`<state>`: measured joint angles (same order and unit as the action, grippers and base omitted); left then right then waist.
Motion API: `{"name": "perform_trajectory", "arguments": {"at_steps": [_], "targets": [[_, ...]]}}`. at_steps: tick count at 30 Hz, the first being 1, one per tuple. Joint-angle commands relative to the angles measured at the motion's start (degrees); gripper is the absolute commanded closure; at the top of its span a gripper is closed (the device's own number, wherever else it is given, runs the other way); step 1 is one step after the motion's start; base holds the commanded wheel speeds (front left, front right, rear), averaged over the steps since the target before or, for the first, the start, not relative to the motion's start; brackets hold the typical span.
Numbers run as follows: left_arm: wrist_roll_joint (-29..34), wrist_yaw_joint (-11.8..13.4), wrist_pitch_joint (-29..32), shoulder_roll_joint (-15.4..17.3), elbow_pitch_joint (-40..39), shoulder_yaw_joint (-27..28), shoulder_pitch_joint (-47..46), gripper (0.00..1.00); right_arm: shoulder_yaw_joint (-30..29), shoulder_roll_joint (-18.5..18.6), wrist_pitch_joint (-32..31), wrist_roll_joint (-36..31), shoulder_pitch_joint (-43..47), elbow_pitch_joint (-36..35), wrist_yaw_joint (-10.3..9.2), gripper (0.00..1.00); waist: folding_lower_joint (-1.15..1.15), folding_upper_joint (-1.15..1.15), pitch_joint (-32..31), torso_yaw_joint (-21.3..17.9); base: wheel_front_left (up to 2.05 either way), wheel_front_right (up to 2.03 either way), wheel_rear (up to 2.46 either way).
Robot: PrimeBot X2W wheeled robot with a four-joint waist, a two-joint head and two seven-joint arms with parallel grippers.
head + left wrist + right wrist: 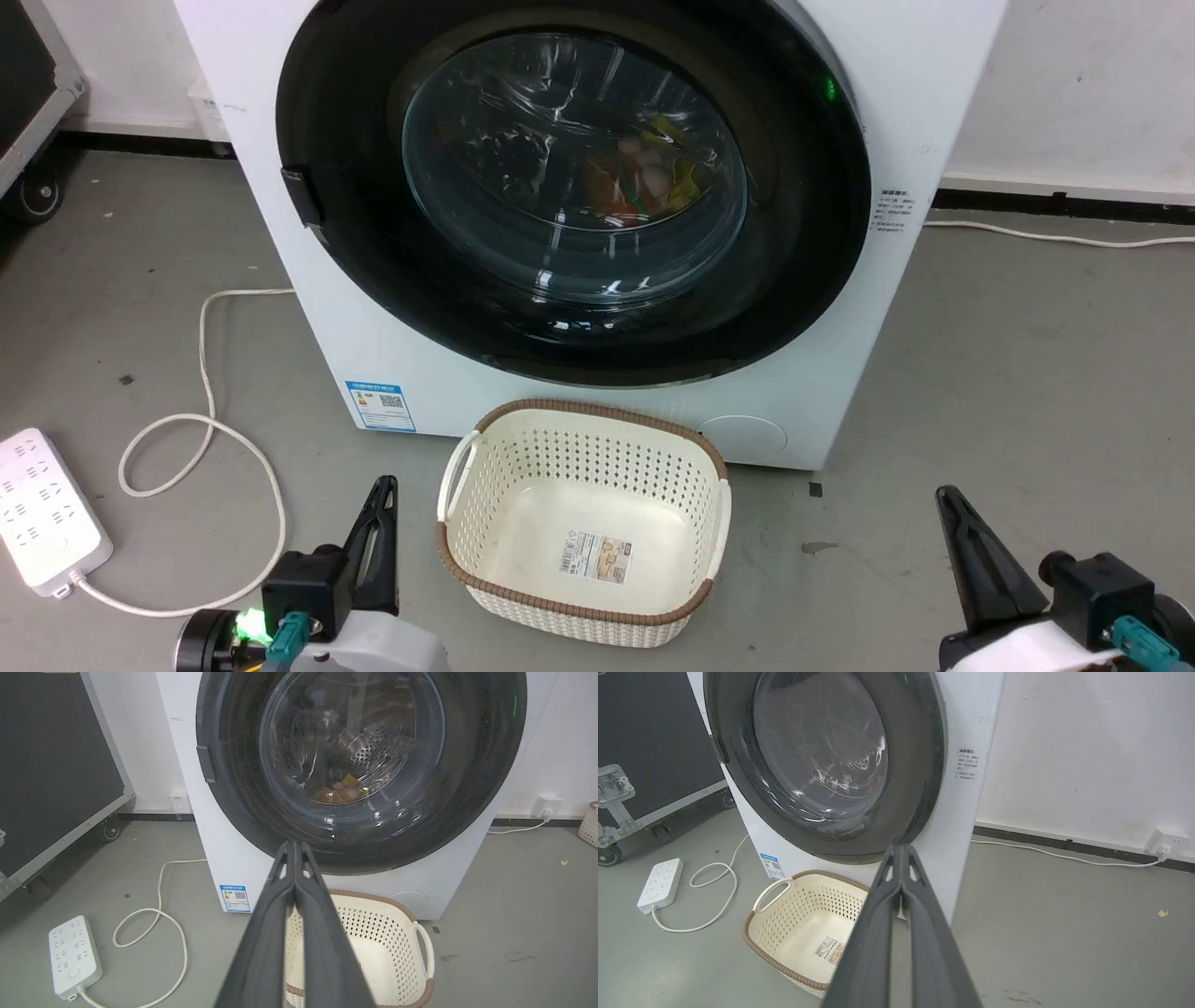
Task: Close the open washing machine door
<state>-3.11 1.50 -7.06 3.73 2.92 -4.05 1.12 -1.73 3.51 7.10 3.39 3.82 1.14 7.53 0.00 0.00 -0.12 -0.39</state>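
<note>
Washing machine door (574,177): one, closed.

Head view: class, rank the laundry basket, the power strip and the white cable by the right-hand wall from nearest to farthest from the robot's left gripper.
Measured from the left gripper:
1. laundry basket, on the floor just to the gripper's right.
2. power strip, on the floor well off to its left.
3. white cable, far across on the right, along the wall behind the machine.
</note>
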Motion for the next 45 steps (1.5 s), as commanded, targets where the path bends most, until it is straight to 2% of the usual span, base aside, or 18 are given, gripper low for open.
{"name": "perform_trajectory", "arguments": {"at_steps": [1, 45], "targets": [[0.49, -0.26, 0.27, -0.2, -0.4, 0.37, -0.58, 1.0, 0.1, -0.3, -0.29, -0.57, -1.21, -0.43, -0.02, 1.0, 0.0, 0.0, 0.0, 0.01, 0.0, 0.0, 0.0], [2.48, -1.2, 5.42, -0.69, -2.31, 3.16, -0.99, 1.0, 1.34, -0.55, -5.45, -2.71, -3.18, -0.97, -0.04, 1.0, 0.0, 0.0, 0.09, 0.3, 0.0, 0.0, 0.0]]}}
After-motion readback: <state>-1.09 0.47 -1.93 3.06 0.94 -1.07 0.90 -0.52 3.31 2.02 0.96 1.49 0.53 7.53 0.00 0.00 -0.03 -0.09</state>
